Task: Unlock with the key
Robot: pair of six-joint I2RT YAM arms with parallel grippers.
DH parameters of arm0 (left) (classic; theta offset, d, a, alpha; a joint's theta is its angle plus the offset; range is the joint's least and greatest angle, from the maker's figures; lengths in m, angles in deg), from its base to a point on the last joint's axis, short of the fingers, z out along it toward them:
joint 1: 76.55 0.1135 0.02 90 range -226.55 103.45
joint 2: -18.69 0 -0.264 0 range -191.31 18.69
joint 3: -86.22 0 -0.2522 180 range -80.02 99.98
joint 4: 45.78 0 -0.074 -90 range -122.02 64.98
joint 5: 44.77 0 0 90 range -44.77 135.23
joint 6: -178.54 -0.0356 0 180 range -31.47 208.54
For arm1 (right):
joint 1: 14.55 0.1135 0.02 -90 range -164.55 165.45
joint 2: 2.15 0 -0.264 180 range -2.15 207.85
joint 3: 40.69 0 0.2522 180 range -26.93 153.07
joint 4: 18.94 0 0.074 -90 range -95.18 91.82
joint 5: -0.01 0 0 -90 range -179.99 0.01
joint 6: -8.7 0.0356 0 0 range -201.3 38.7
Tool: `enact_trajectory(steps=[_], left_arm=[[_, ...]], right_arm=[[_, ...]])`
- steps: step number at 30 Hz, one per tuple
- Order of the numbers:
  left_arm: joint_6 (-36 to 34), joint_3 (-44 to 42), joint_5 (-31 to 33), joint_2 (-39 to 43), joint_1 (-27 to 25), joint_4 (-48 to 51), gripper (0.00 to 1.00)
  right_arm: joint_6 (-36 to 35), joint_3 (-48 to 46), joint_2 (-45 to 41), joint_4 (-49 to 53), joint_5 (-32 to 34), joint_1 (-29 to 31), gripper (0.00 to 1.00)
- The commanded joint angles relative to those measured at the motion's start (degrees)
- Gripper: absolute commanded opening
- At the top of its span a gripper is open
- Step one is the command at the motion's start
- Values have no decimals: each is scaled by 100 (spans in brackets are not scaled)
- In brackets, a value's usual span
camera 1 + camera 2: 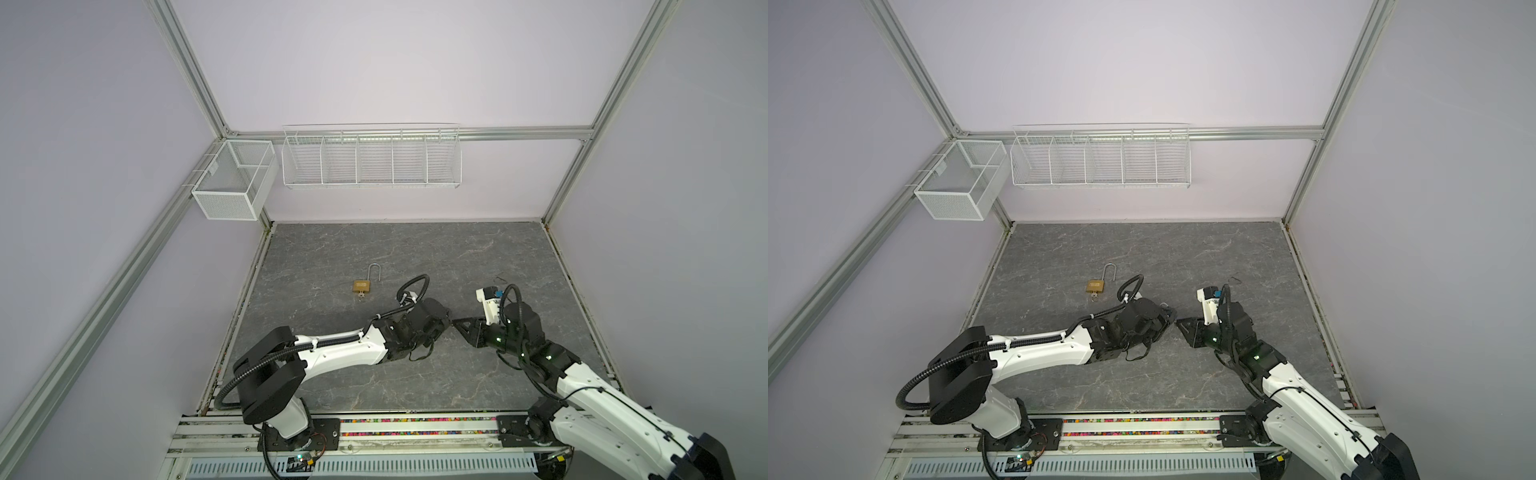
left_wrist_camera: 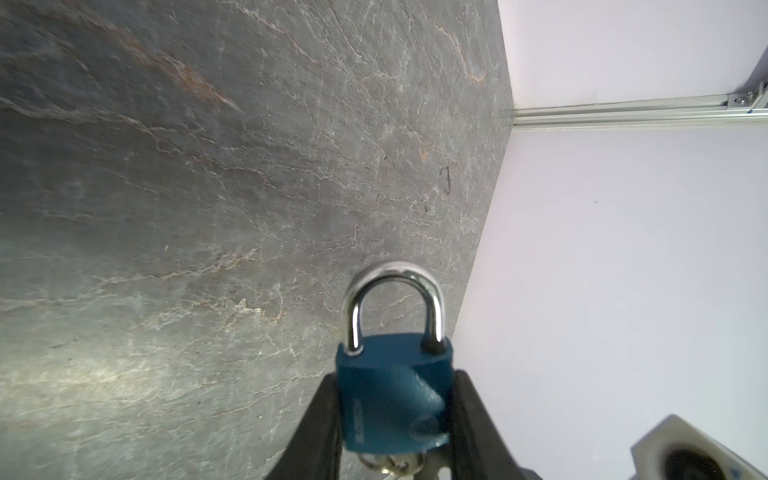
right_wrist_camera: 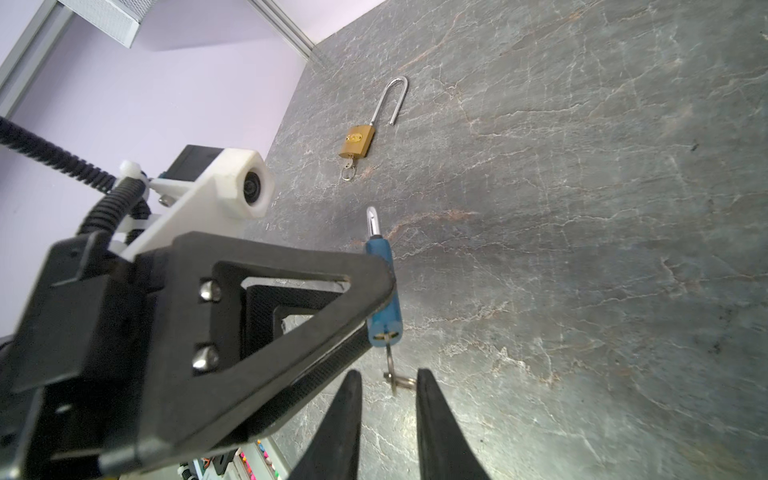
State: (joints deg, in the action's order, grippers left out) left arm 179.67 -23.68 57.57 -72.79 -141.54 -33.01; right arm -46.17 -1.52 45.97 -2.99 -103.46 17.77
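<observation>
The left claw [image 2: 395, 374] clamps a blue metal padlock [image 2: 390, 407], steel shackle [image 2: 392, 274] shut; the right claw [image 3: 387, 374], jaws parted, flanks the small silver key [image 3: 389, 355] seated in its keyhole, just ahead of the tips. Gripping and turning appear still to do; beyond both claws, a brass padlock [image 3: 357, 141] lies already open.

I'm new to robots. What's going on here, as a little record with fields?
left gripper: shut on blue padlock, closed shackle
right gripper: open, jaws either side of that padlock's key ring
brass padlock: lying on table, open shackle, key inserted
stage: blue padlock not yet unlocked
</observation>
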Motion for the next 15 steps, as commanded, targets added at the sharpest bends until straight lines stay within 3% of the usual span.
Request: enact_trajectory(steps=[1,12,15], left_arm=[[82,-68,14,139,-14,-332,0],[62,-88,-3,206,-22,-373,0],[56,-114,-12,192,-36,-490,0]], right_arm=[[-81,35,141,-79,-145,-24,23],[-119,69,204,-147,-160,-24,22],[-108,78,254,-218,-220,-27,14]])
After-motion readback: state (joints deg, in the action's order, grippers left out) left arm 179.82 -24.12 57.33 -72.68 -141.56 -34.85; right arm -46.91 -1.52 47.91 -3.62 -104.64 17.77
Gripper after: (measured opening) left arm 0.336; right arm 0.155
